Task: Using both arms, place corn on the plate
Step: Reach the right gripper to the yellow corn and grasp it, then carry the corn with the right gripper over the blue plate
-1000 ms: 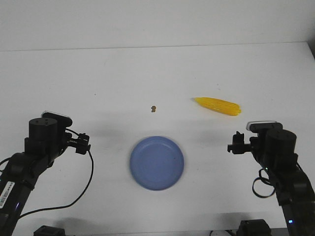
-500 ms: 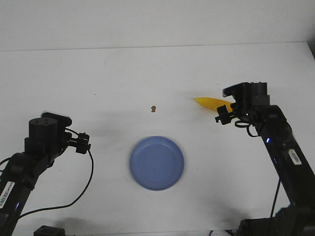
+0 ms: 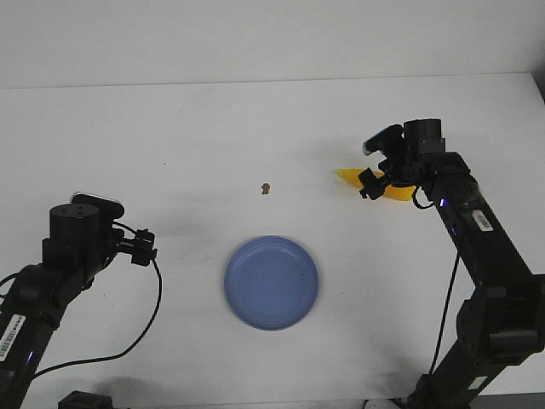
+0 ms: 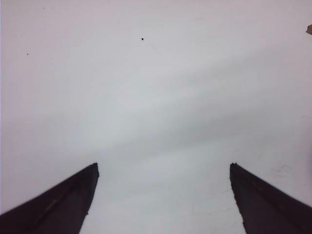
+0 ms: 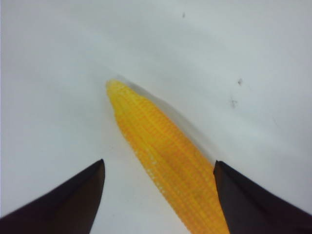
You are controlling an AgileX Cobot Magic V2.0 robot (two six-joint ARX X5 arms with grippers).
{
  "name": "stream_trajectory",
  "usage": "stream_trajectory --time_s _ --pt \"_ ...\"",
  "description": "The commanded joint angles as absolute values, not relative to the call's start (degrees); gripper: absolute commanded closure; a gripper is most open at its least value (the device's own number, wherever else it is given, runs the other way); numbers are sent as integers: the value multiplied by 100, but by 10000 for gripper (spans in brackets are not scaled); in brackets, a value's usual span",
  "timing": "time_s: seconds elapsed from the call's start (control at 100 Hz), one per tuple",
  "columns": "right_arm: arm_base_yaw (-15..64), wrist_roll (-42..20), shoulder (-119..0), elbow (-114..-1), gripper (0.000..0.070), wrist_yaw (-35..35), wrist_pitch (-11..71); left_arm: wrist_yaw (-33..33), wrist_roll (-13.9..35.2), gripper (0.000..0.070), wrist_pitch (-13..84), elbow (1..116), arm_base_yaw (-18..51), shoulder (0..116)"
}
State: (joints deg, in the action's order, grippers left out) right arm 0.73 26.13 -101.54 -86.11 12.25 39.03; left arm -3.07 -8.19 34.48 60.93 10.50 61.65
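Observation:
The yellow corn (image 3: 347,176) lies on the white table at the right, its pointed end toward the left. My right gripper (image 3: 381,182) hangs over its middle and hides part of it. In the right wrist view the corn (image 5: 165,161) lies between the open fingers, nearer one of them, and my right gripper (image 5: 159,162) is not closed on it. The light-blue plate (image 3: 271,282) sits empty at the front centre. My left gripper (image 4: 163,168) is open and empty over bare table; its arm (image 3: 79,234) stays at the front left.
A tiny brown speck (image 3: 266,187) lies on the table behind the plate, and it also shows at the edge of the left wrist view (image 4: 309,29). The table's back edge (image 3: 272,82) meets a white wall.
My right arm has swung from the front right forward and inward until its open gripper sits over the corn. The left arm, plate and corn have not moved.

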Motion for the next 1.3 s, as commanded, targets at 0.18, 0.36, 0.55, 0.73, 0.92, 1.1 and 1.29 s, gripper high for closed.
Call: stream_trajectory --time_s 0.18,0.36,0.55,0.73,0.92,1.1,1.29 --pt "-8 2899 -10591 -8742 226 1175 3739 -314 -784 150 3323 6145 1046 6222" --pt "-36 2906 -10816 -8742 226 1055 3647 -314 -781 150 3323 6145 1046 6222" --pt "-78 2941 -11019 -8742 226 1050 3610 -314 -781 150 3326 6145 1046 6222" --pt "-154 2934 -11277 -8742 226 1048 3623 -314 -781 150 3336 6145 1046 6222" --pt "-226 2805 -11452 -8742 229 1048 3675 -314 -781 150 3336 6145 1046 6222" --pt "-228 2707 -11448 -8742 561 1052 3669 -314 -781 150 3336 6145 1046 6222" --pt "-228 2495 -11389 -8744 582 1144 3712 -314 -784 150 3336 6145 1046 6222"
